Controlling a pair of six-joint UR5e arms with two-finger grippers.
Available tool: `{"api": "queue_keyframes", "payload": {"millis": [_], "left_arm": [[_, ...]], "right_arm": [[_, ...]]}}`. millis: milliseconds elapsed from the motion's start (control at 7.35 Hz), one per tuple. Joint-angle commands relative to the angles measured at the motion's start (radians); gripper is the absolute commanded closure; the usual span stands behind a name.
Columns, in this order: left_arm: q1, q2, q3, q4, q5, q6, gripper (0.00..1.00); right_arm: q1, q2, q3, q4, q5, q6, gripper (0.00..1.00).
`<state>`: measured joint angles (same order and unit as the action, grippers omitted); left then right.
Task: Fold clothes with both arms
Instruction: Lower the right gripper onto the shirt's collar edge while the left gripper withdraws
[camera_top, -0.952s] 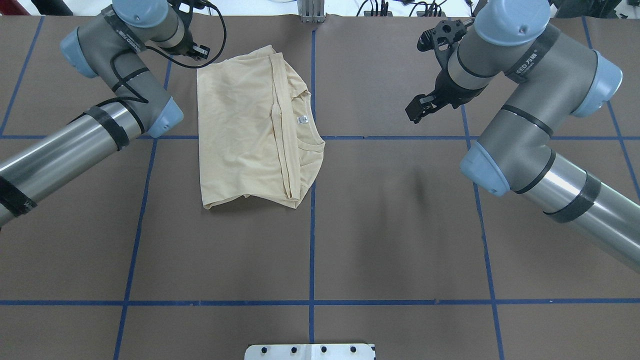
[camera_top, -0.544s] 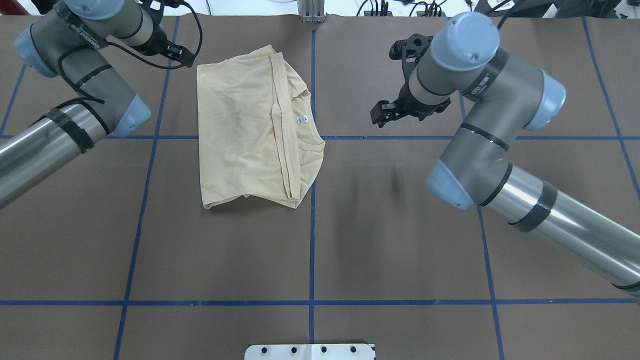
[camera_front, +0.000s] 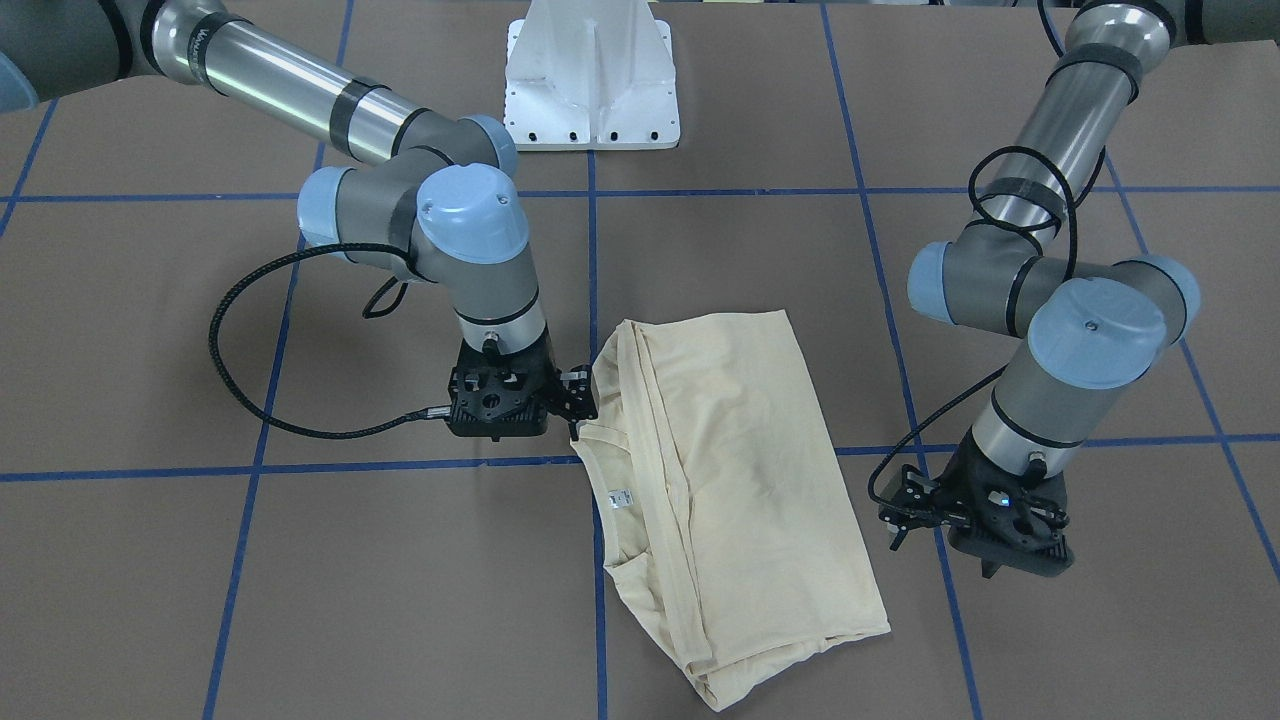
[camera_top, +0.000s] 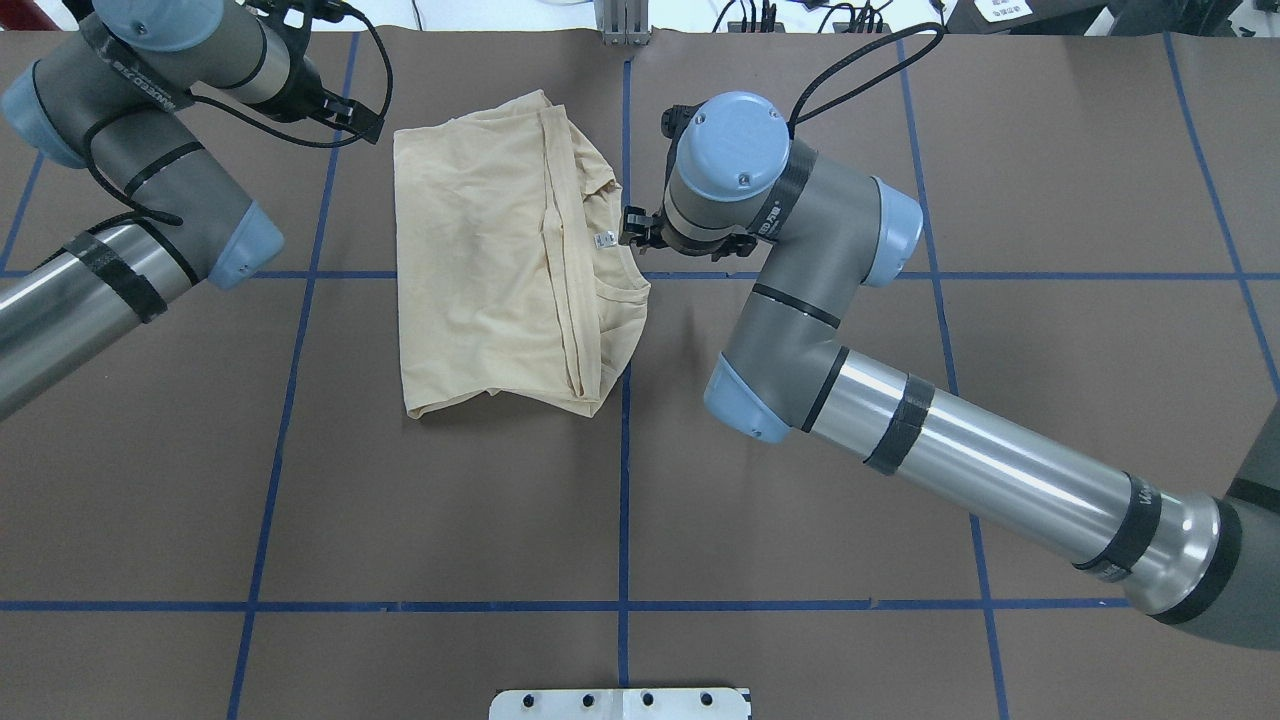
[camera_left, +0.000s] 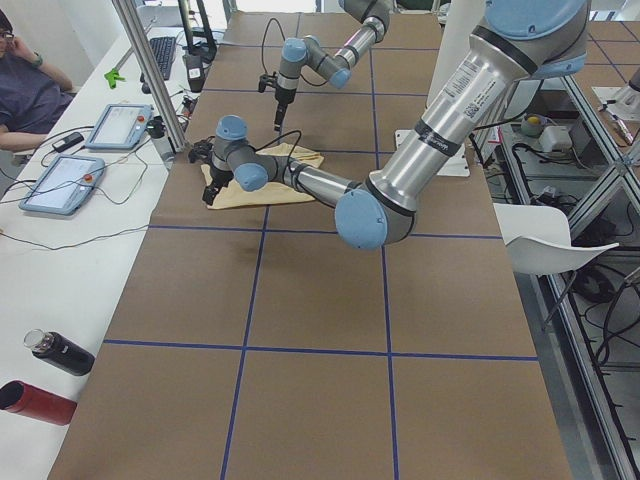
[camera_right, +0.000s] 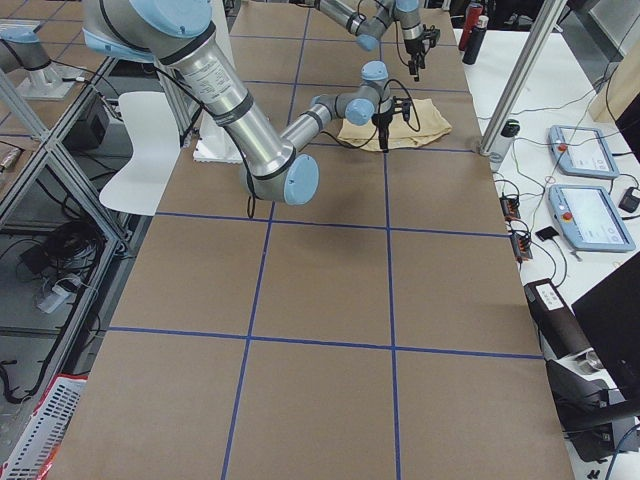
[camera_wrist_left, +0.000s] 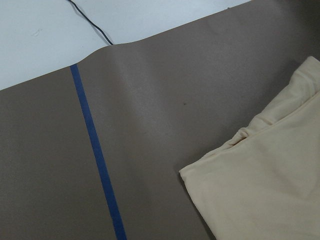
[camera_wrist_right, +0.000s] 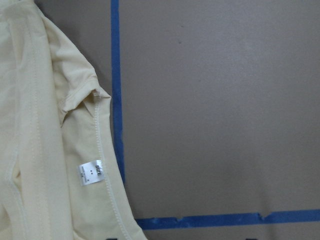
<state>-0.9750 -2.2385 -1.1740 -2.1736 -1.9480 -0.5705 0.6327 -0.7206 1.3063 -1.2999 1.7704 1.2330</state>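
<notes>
- The cream-yellow T-shirt (camera_top: 500, 260) lies folded into a rough rectangle on the brown table cover (camera_top: 800, 500), just on the robot's left of the centre blue tape line (camera_top: 624, 480).
- Its neckline faces that line, and the small white neck label (camera_wrist_right: 92, 173) shows face up just inside the collar seam.
- A sleeve is folded lengthways over the body, and its hem runs down the shirt next to the neckline.
- The right gripper (camera_front: 578, 410) points down at the collar edge, right beside the neckline. Its fingers look spread. Whether they touch the cloth I cannot tell (the wrist hides the tips from overhead).
- The left gripper (camera_front: 893, 515) hangs over bare table off the shirt's opposite long edge, near the far corner and apart from the cloth. Its claw is spread.
- The left wrist camera sees only that shirt corner, a tape line and the cover's far edge.
- The white pedestal base (camera_front: 590, 80) stands at the robot's side of the table.
</notes>
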Motion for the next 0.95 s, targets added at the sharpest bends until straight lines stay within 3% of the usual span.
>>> {"api": "queue_keyframes", "payload": {"millis": [0,408,816], "left_arm": [[0.001,0.000,-0.001,-0.002,0.000,-0.002,0.00],[0.001,0.000,-0.001,-0.002,0.000,-0.002,0.00],[0.001,0.000,-0.001,-0.002,0.000,0.000,0.00]], "right_arm": [[-0.019,0.067,-0.083,0.005,-0.023,0.010,0.31],[-0.045,0.072,-0.099,0.013,-0.034,0.006,0.45],[-0.062,0.064,-0.140,0.073,-0.062,0.003,0.46]]}}
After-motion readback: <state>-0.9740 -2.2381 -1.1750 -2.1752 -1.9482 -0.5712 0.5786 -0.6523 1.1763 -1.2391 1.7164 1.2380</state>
